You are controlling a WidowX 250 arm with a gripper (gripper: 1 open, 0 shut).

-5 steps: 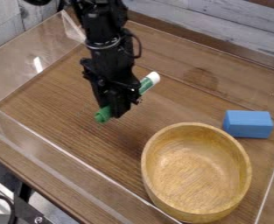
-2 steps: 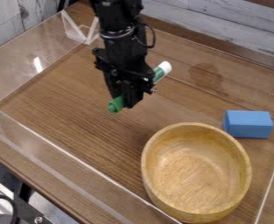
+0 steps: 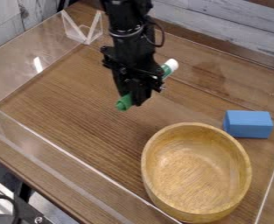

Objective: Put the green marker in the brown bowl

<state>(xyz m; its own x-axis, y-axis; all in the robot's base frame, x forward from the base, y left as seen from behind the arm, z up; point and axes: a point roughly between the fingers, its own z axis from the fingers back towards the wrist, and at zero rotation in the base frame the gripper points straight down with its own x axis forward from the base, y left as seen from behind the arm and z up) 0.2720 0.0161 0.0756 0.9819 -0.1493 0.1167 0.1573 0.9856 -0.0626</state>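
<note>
Green marker [image 3: 143, 85] is clamped in the gripper [image 3: 136, 90], jaws shut on its barrel, held tilted, green end low, white end poking out up-right. It hangs above the wooden tabletop [image 3: 69, 96], up-left of the brown bowl [image 3: 198, 171], not over the rim yet. Versus a second ago the arm and marker have shifted right, closing on the bowl: transport phase, drop still to come. Blue block [image 3: 249, 123] sits just up-right of the bowl, untouched. The fingers hide the marker's mid-barrel; contact points can't be made out.
</note>
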